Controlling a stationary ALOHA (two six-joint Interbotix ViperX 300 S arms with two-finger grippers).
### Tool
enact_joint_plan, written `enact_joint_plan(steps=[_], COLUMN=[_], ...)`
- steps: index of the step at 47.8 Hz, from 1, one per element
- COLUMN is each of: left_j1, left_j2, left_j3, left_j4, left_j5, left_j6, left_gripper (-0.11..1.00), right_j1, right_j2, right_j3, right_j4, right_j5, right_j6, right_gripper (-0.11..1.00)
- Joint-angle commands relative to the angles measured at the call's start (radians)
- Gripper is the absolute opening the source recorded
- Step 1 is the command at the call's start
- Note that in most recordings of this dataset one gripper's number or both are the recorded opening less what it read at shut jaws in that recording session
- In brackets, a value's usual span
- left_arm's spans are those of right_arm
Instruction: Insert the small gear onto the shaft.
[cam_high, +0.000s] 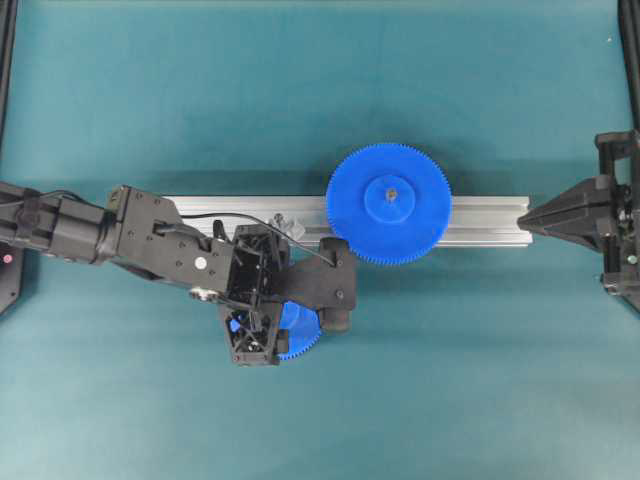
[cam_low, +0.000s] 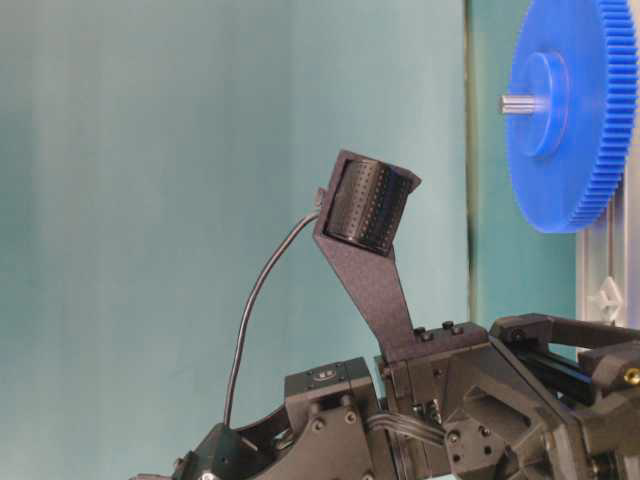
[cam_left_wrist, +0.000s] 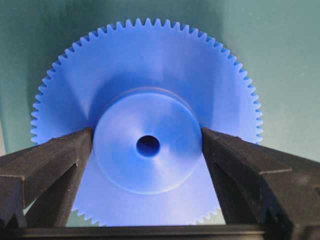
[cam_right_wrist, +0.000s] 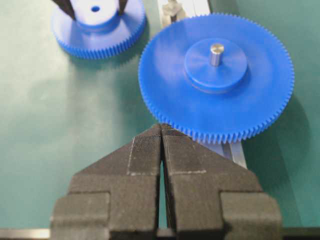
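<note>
Black fingers of the wide-open left gripper are being positioned astride the small gear's hub, lying flat near the surface's middle, so they should be closed evenly, keeping it level for the shaft.

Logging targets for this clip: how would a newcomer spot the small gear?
Find the aluminium rail crossing the green table. Just below it, under the left gripper, lies the small gear, its hub between open fingers. Unlike the large gear, its centre hole is empty.
</note>
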Motion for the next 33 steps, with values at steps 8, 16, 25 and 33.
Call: enact_joint_plan(steps=[8, 16, 25, 33], left_j1=[-0.003, -0.005, -0.005, -0.005], left_j2=[-0.009, 0.002, 0.000, 0.000], left_j3=[-0.011, -0.008, -0.008, -0.006], left_j4=[0.002, 0.002, 0.002, 0.002], left_j5=[0.000, 0.011, 0.008, 0.009], left_j6=[-0.003, -0.003, 0.006, 0.005], left_gripper=[0.90, 0.76, 0.70, 0.70], right_j1=[-0.002, -0.002, -0.002, -0.002], right_j2=[0.005, 0.005, 0.005, 0.005], right_j3=[-0.011, -0.011, -0.011, -0.011], right_j4=[0.002, 0.002, 0.002, 0.002], right_j5=[-0.009, -0.009, -0.009, -0.009], right_j6=[0.009, 0.009, 0.009, 0.009], right_gripper=[0.02, 0.02, 0.02, 0.02])
